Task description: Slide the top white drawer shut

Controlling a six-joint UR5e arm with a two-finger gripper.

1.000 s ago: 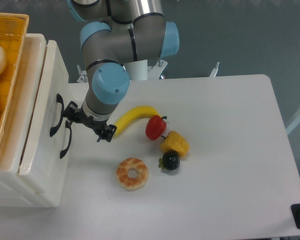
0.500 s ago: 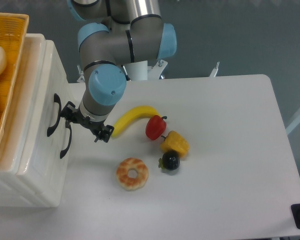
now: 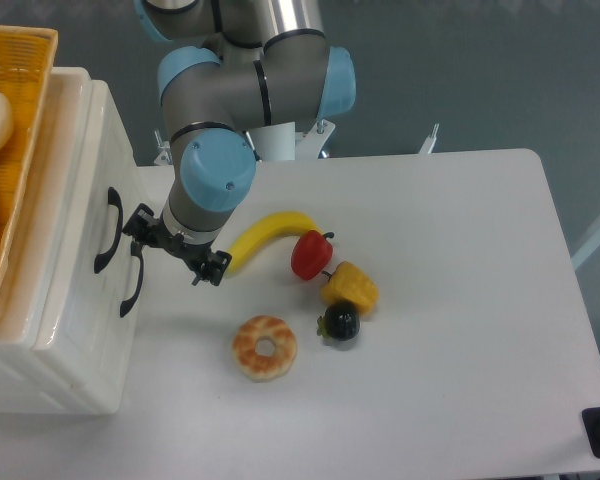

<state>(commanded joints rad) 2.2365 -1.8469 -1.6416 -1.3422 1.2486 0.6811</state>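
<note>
Your white surface (image 3: pixel 460 300) carries a banana (image 3: pixel 265 233) just beside the claw (image 3: pixel 175 255), then a red pepper (image 3: pixel 311 255), yellow pepper (image 3: pixel 350 287), a dark fruit, perhaps a plum (image 3: pixel 340 323), and a donut (image 3: pixel 264 347) below.

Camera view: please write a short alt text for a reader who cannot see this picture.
A robot arm's gripper hovers beside the black handles of a white drawer unit, the top white drawer looking pushed in. On the white table lie a banana, red pepper, yellow pepper and doughnut.
</note>
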